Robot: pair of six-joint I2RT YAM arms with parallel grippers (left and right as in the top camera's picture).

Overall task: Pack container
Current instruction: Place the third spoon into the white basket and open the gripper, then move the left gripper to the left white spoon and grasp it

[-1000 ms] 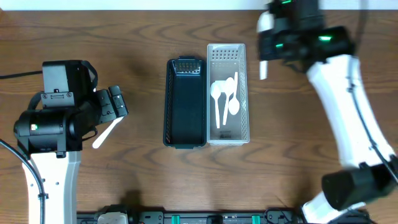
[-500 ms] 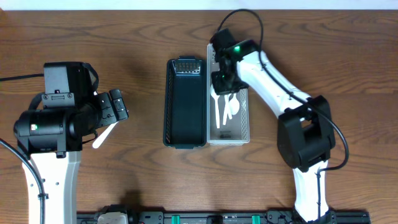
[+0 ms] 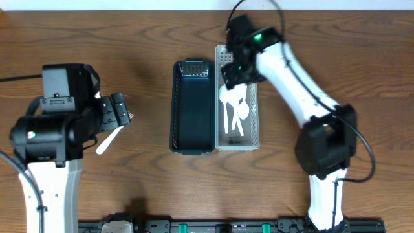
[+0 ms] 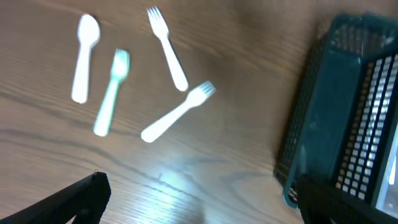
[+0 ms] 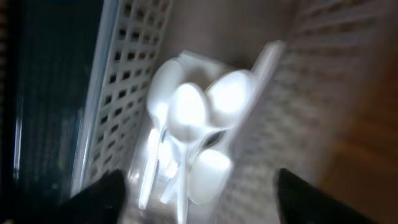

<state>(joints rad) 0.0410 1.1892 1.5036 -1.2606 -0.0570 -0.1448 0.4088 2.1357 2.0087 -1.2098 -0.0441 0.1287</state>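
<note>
Several white spoons (image 5: 198,127) lie piled in the white lattice basket (image 3: 252,129), also seen as spoons (image 3: 233,107) from overhead. My right gripper (image 5: 202,199) hangs open just above them at the basket's far end (image 3: 234,76), with nothing between its fingers. Beside it stands the dark basket (image 3: 193,107), which looks empty. On the table a white spoon (image 4: 84,56), two white forks (image 4: 111,93) (image 4: 166,46) (image 4: 177,112) and a mint-green fork lie loose. My left gripper (image 4: 199,205) is wide open above bare wood, short of them.
The dark basket's wall (image 4: 323,112) is at the right of the left wrist view, near my right-hand finger. Overhead, one white utensil (image 3: 108,139) shows past the left arm (image 3: 58,123); the arm covers the others.
The right arm swung in from the far right corner to above the white basket and its jaws went from shut to open. The left arm has hardly moved.
</note>
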